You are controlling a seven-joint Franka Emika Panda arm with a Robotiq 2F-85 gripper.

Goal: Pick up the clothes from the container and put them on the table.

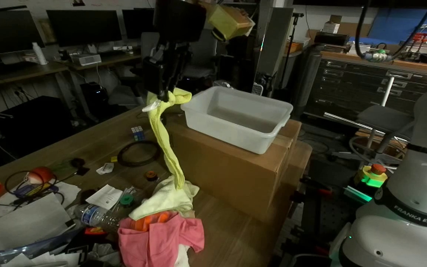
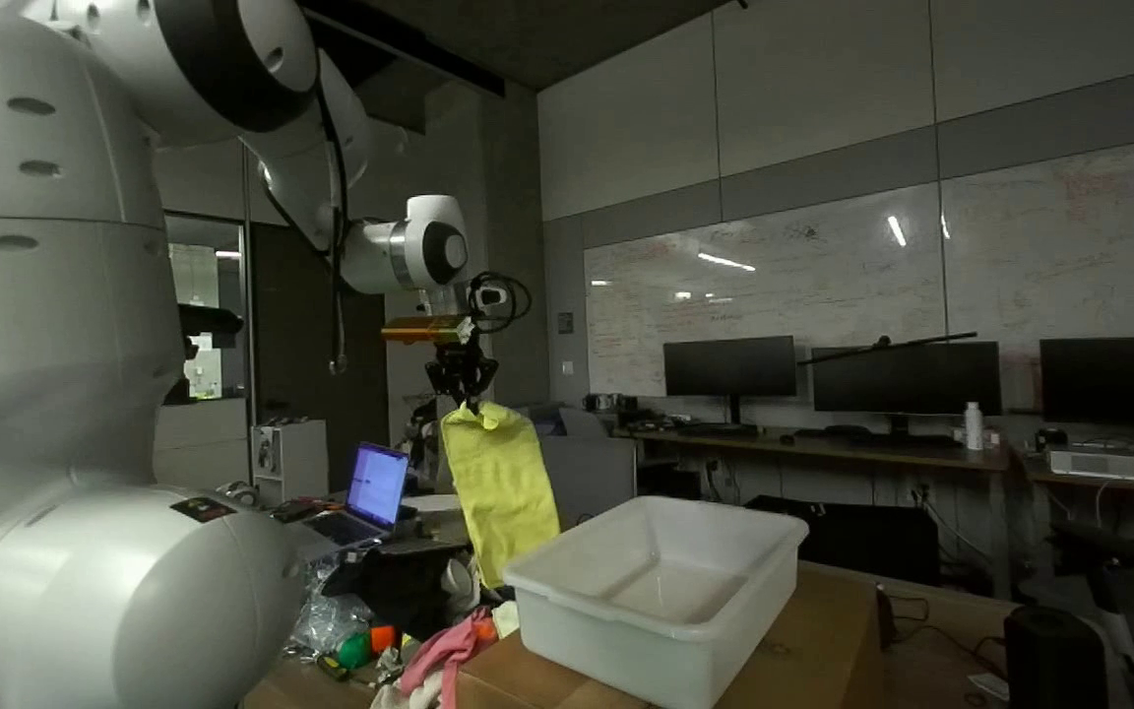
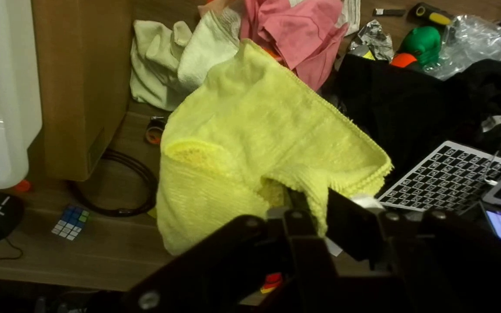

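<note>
My gripper (image 3: 322,204) is shut on a bright yellow cloth (image 3: 237,117), pinched near its upper edge. In both exterior views this cloth hangs down beside the container, outside its rim. Its lower end overlaps a pale green cloth (image 1: 171,198) in an exterior view; I cannot tell whether they touch. That pale cloth lies on the wooden table (image 1: 228,237) with a pink garment (image 1: 184,230) and an orange piece (image 1: 148,220). The white container (image 1: 228,129) stands on a cardboard box, and its bare inner floor shows in both exterior views.
The cardboard box (image 1: 221,178) rises from the table under the container. Around the clothes lie a plastic bottle (image 1: 95,215), papers (image 1: 104,196), a black cable ring (image 1: 139,153) and a puzzle cube (image 3: 70,221). A laptop (image 3: 446,178) and black fabric (image 3: 389,104) are nearby.
</note>
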